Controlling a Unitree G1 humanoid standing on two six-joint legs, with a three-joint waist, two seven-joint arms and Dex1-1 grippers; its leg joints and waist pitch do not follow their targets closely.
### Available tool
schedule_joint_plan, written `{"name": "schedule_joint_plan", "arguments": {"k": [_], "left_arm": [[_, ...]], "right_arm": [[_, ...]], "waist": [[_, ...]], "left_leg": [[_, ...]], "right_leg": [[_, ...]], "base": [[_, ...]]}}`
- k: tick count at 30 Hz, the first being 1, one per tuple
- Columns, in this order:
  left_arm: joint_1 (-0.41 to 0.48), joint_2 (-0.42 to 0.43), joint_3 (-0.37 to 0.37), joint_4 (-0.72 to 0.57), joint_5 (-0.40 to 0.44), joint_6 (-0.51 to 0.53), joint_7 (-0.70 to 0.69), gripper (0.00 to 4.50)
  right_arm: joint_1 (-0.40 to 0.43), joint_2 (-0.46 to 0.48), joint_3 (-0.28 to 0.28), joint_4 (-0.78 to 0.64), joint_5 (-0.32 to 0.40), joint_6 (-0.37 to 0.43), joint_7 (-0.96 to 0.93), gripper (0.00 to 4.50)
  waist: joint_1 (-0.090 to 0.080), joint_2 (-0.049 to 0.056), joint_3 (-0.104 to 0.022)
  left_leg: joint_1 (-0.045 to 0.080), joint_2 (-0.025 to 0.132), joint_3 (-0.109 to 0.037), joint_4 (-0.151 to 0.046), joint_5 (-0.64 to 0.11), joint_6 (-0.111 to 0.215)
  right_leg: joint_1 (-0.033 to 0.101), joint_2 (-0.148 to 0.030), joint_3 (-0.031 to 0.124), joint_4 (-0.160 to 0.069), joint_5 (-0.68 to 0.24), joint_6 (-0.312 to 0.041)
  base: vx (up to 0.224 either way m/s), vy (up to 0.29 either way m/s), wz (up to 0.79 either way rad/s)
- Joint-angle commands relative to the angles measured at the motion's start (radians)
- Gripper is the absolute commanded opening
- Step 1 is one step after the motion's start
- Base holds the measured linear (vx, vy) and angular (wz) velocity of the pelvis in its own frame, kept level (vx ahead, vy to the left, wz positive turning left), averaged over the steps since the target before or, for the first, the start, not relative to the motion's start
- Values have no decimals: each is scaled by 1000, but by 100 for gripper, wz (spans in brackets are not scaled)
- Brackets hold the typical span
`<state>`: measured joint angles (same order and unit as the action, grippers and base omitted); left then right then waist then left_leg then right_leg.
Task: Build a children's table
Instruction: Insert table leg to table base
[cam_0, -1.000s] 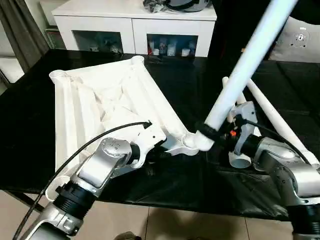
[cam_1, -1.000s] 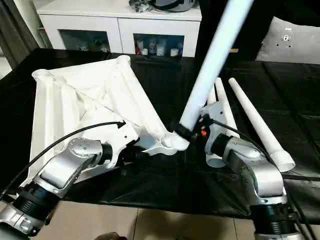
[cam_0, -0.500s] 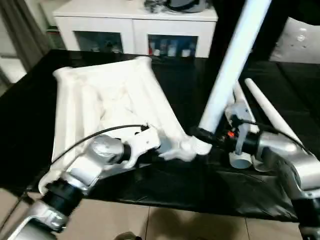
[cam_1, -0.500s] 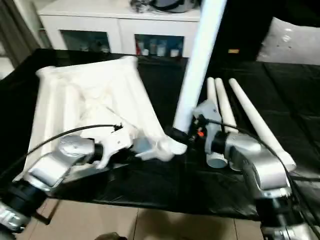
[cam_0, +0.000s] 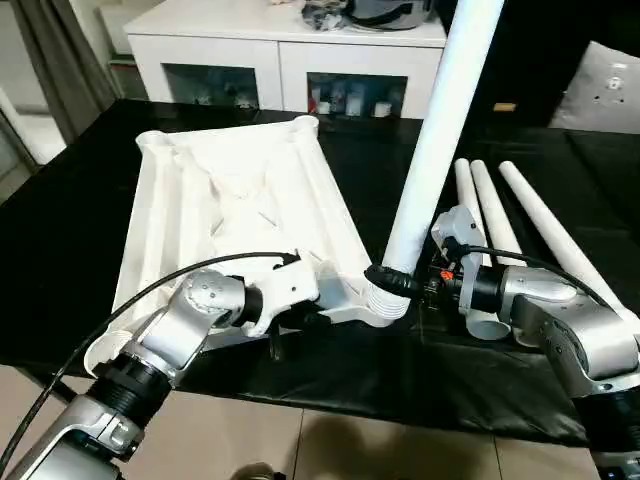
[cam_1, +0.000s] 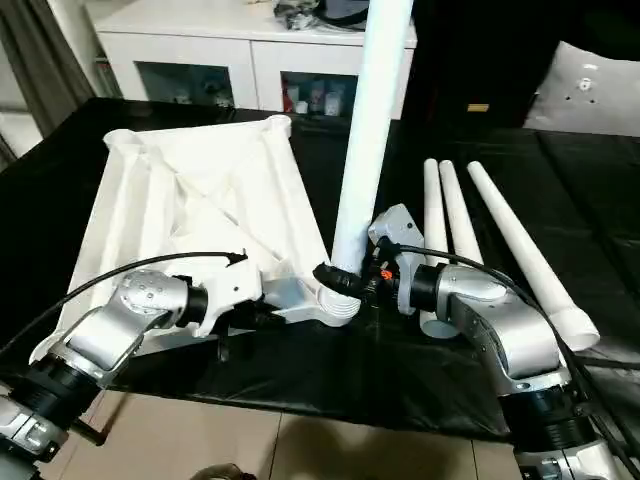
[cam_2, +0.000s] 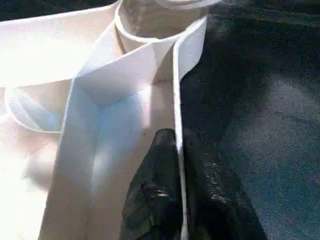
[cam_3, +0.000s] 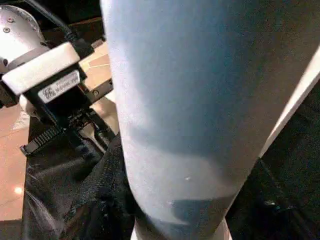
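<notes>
the tabletop (cam_0: 235, 205) lies upside down on the black-covered counter (cam_0: 60, 250), its ribbed white underside up, a round socket at each corner. it is smooth moulded plastic, with thin walls crossing in diagonals.

the left tool (cam_2: 176, 150) is pinched together on the thin rim wall of the tabletop, one black finger on each side, right by the near corner socket (cam_0: 383, 303). the right tool (cam_0: 395, 281) is clamped on a leg (cam_0: 432, 150), a long white tapered tube, gripping it low down where it meets that socket. the leg rises steeply from the tool, leaning a little away from the left tool.

beyond the right tool, three more legs (cam_0: 505, 215) lie side by side on the counter, flared open ends toward the robot. behind the counter stands a white cabinet (cam_0: 270, 60) with glass doors.

a second ago the held leg slanted far over toward the spare legs; now it stands much closer to upright, its foot sitting over the socket. the tabletop's near corner stays between the two tools, both grips as they were.
</notes>
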<state>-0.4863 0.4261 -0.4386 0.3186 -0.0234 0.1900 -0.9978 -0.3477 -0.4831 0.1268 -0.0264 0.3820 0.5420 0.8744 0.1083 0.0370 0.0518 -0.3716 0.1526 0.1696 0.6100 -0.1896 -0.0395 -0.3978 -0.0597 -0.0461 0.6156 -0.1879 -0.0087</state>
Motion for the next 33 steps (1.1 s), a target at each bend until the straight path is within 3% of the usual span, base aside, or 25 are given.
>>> {"name": "schedule_joint_plan", "arguments": {"k": [1,2,7,11,19,28,29,31,33], "left_arm": [[-3,0,14,15,-2,-18,10,64],[-2,0,10,28,4,-26,10,67],[-3,-10,11,52,11,-38,4,68],[-9,-20,7,88,24,-42,5,68],[-13,-18,-7,113,31,-53,-30,1],[-11,17,-52,75,39,-89,-133,0],[-15,18,-56,79,46,-96,-134,0],[-20,19,-58,84,52,-102,-135,0],[-28,21,-66,90,59,-116,-154,0]], "right_arm": [[8,8,-11,-14,0,-5,-16,188],[14,13,-13,-12,-2,-9,-23,188],[22,19,-16,-15,-2,-7,-30,188],[25,19,-17,-17,-1,-6,-32,188],[-11,28,-11,21,-13,-17,-36,188],[-44,13,28,79,-37,-1,-6,188],[-46,7,35,84,-40,2,5,188],[-47,2,42,87,-42,9,12,188],[-50,0,54,109,-55,1,24,188]], "waist": [[-3,-11,-62],[-4,-8,-63],[-5,-10,-63],[-4,-10,-60],[-10,-11,-57],[-12,-16,-62],[-11,-24,-61],[-7,-17,-61],[-7,-19,-62]], "left_leg": [[11,70,-27,-79,-222,16],[10,71,-28,-79,-221,16],[9,69,-26,-77,-209,24],[13,70,-27,-80,-231,19],[16,71,-29,-84,-267,8],[12,71,-25,-81,-206,24],[13,71,-22,-80,-199,29],[12,72,-23,-80,-191,33],[13,73,-24,-81,-190,32]], "right_leg": [[43,-90,50,-85,-305,-175],[43,-90,50,-83,-288,-179],[44,-89,49,-83,-269,-185],[40,-89,49,-88,-321,-173],[38,-93,51,-94,-381,-161],[43,-92,51,-81,-272,-192],[43,-92,51,-83,-273,-192],[43,-92,51,-82,-274,-191],[43,-92,50,-81,-268,-189]], "base": [[0,0,0],[0,0,0],[0,0,0],[0,0,0],[0,0,0],[0,0,0],[0,0,0],[0,0,0],[0,0,0]]}}
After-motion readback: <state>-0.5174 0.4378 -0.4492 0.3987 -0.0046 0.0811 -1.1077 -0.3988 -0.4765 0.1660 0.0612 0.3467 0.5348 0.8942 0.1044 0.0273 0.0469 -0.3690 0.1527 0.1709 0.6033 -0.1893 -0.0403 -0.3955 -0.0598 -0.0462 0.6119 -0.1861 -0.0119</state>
